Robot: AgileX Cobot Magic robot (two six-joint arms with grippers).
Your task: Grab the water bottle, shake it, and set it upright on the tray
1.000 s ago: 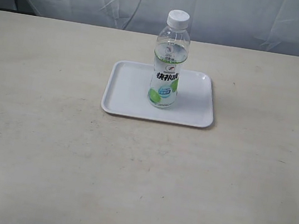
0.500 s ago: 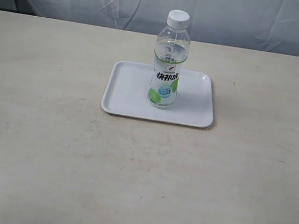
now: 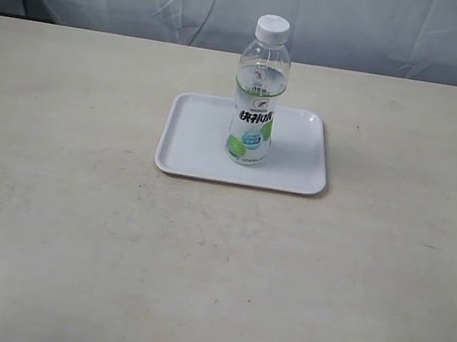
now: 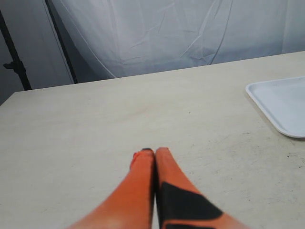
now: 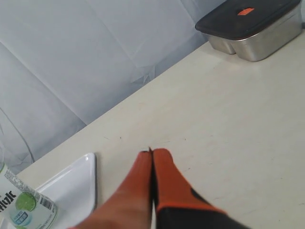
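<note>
The water bottle [image 3: 257, 98], clear with a white cap and a green-spotted label, stands upright on the white tray [image 3: 196, 132] in the exterior view. Neither arm shows in that view. My left gripper [image 4: 154, 151] is shut, its orange fingers pressed together over bare table, with a corner of the tray [image 4: 281, 102] off to one side. My right gripper [image 5: 152, 152] is also shut with nothing in it; the tray's corner [image 5: 76, 183] and the bottle's label [image 5: 21, 207] lie beside it, apart from the fingers.
A metal container with a dark lid [image 5: 252, 24] stands at the table's edge in the right wrist view. A pale curtain [image 3: 362, 23] hangs behind the beige table [image 3: 215, 264]. A dark stand [image 4: 12, 52] is beyond the table's corner.
</note>
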